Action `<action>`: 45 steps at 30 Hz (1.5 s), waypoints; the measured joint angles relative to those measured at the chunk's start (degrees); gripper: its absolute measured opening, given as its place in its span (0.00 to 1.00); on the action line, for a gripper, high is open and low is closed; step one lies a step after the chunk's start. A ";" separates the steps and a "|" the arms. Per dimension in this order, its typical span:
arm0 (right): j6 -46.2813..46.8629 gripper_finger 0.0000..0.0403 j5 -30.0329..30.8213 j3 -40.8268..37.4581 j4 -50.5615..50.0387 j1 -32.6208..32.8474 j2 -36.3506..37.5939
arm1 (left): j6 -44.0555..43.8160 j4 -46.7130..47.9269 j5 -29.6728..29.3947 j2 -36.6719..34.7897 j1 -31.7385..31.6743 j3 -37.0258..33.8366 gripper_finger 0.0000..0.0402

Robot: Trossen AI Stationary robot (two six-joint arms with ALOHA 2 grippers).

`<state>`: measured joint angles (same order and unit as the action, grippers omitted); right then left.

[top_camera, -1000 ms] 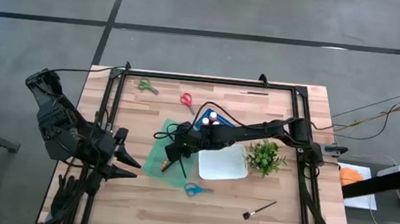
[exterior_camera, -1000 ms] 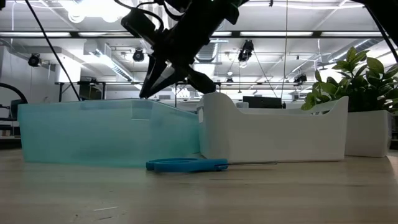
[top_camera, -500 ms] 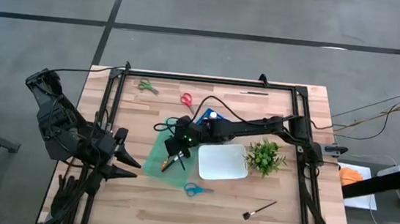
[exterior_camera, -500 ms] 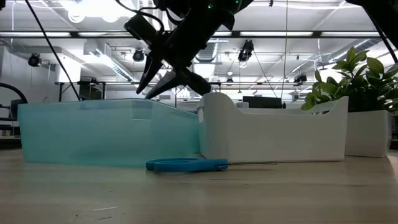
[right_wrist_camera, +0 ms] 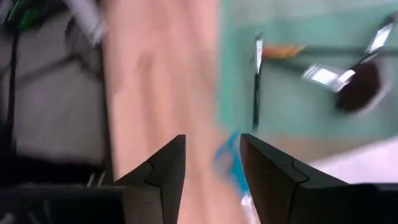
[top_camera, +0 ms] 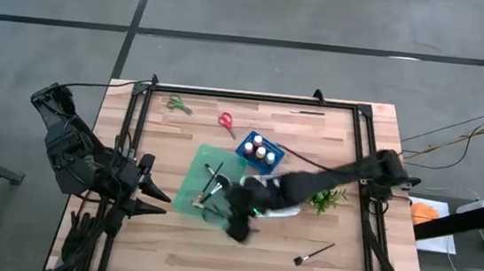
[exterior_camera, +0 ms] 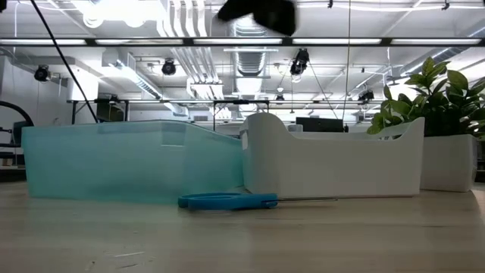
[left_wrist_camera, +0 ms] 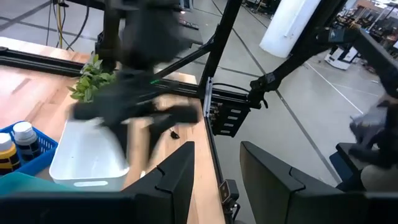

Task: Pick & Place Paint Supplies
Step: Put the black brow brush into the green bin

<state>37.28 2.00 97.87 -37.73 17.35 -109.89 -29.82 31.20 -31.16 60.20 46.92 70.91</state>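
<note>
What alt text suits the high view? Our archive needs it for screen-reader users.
Seen from above, the right gripper hangs near a teal tray holding brushes, beside a white tray. The left gripper waits at the table's left edge.

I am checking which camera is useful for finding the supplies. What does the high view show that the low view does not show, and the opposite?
Only the high view shows the blue basket of paint bottles, the red scissors, the green scissors, the loose brush, the brushes in the teal tray, and the left gripper waiting at the table's left edge.

Only the low view shows the room behind the table and the blue scissors.

Both show the teal tray, the white tray, the plant and the right gripper, fingers apart, empty.
</note>
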 joint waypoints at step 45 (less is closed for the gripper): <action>6.03 0.37 -0.33 -47.73 16.92 27.64 14.33 | 0.68 -0.90 -4.46 0.07 -0.03 0.00 0.34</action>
<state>43.31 1.67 50.14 -20.81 44.99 -95.57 -29.15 30.30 -35.62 60.27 46.89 70.91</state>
